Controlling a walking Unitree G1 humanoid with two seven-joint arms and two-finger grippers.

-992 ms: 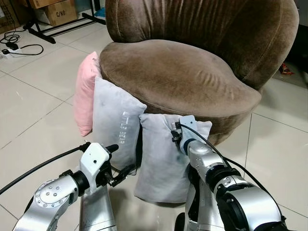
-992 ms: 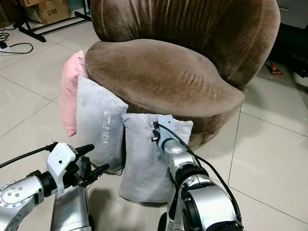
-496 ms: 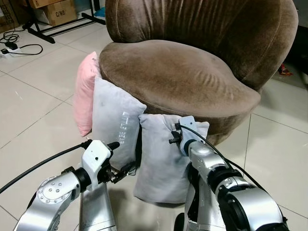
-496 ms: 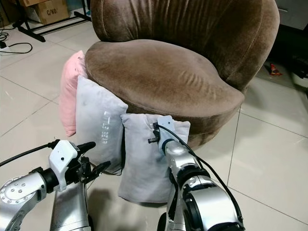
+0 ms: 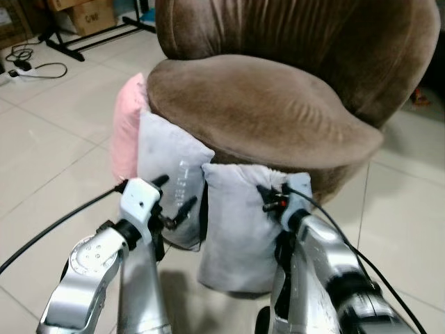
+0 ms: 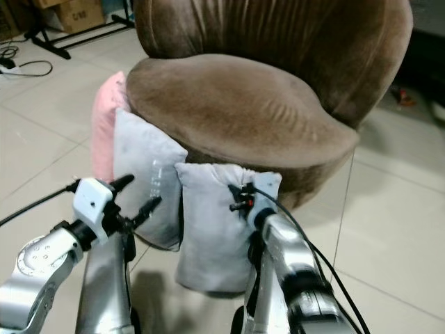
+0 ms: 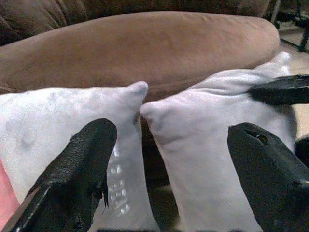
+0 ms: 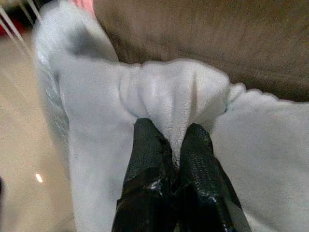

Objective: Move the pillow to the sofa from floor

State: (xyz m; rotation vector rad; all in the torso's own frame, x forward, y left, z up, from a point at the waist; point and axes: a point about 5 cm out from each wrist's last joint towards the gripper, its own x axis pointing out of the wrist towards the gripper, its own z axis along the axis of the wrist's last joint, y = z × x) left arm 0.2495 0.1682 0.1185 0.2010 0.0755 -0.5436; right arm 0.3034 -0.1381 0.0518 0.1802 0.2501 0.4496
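Observation:
Two grey pillows lean on the floor against a brown round sofa (image 5: pixel 264 104), with a pink pillow (image 5: pixel 125 132) behind them. My right gripper (image 8: pixel 171 140) is shut on the bunched top edge of the nearer grey pillow (image 5: pixel 236 229); it also shows at the pillow's upper right corner (image 5: pixel 270 198). My left gripper (image 5: pixel 174 193) is open and hovers in front of the lettered grey pillow (image 5: pixel 170 167), close to the gap between the two grey pillows. In the left wrist view its fingers (image 7: pixel 87 159) frame both pillow tops.
Pale tile floor (image 5: pixel 55 139) lies all around. At the far left stand a cardboard box (image 5: pixel 94 14), a black stand base (image 5: pixel 97 38) and a power strip with cable (image 5: pixel 28 66). A small red item (image 5: pixel 419 97) lies right of the sofa.
The view has shifted closer. My left gripper has risen and moved in toward the lettered pillow. My right gripper stays at the nearer pillow's top edge, which now looks bunched.

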